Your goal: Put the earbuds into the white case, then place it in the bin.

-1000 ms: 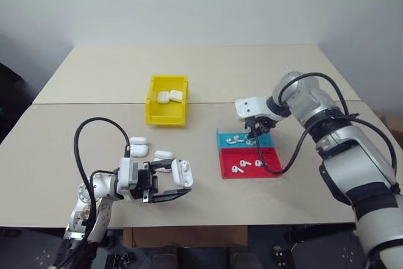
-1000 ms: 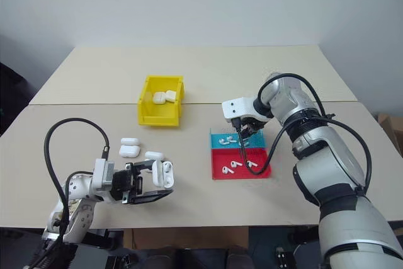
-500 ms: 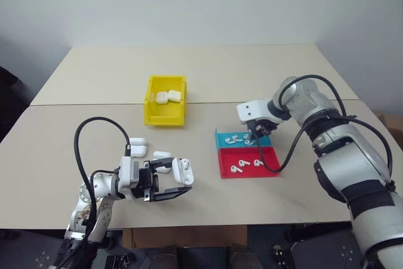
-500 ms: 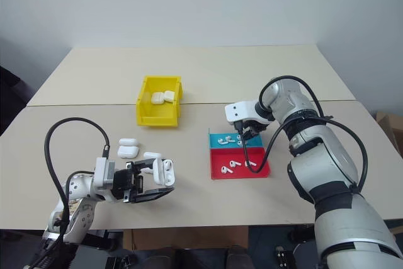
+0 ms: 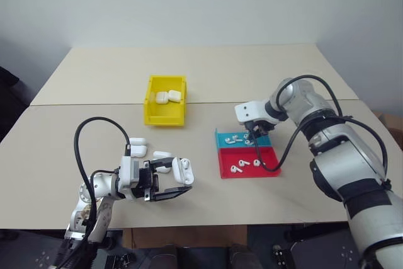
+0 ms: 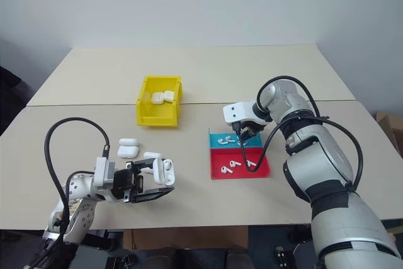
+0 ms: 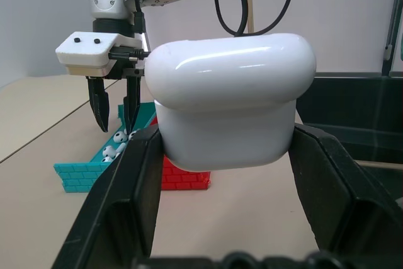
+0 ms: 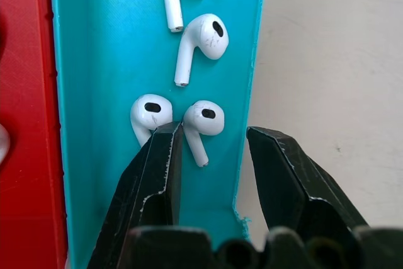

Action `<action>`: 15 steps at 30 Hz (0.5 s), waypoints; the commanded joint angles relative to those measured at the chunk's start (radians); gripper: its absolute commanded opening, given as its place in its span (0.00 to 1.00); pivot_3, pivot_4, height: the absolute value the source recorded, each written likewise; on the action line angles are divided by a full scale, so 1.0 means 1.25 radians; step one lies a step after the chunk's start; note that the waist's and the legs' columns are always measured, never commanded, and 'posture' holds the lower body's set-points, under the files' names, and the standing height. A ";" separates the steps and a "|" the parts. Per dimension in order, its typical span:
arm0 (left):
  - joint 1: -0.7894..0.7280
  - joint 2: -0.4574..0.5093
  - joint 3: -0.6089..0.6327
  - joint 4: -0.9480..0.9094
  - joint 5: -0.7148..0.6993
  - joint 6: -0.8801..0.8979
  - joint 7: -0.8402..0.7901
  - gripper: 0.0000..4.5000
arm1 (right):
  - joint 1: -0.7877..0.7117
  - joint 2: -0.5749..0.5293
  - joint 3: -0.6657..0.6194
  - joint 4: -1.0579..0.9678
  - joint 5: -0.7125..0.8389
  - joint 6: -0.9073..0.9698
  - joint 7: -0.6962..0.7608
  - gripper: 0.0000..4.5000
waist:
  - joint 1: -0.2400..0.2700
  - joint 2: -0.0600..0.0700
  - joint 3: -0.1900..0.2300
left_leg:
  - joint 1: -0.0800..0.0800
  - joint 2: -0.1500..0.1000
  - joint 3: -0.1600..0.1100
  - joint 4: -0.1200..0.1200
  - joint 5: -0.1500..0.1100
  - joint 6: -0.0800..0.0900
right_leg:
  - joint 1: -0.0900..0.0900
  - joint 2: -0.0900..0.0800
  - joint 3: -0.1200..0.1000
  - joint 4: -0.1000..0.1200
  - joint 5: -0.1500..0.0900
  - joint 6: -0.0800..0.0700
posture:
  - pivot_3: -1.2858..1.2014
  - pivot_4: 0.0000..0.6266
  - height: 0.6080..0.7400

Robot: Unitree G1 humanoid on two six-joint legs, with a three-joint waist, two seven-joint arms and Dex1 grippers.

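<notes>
Straddling an earbud (image 8: 200,121) in the blue tray (image 8: 113,48), the right tool (image 8: 211,155) stands open.

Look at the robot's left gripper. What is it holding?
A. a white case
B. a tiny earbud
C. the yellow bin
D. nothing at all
A. In the left wrist view the left gripper has its two black fingers pressed against the sides of a white case, and the head view shows that case raised off the table at the gripper's tip.
</notes>
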 commanded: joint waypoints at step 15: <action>0.016 0.008 -0.002 -0.060 0.000 -0.001 0.027 0.61 | -0.022 0.009 -0.028 0.002 -0.003 -0.014 -0.010 0.45 | -0.009 0.000 0.000 | 0.000 0.000 0.000 0.000 0.000 0.000 | 0.000 0.000 0.000 0.000 0.000 0.000 | 0.52 0.24 1.00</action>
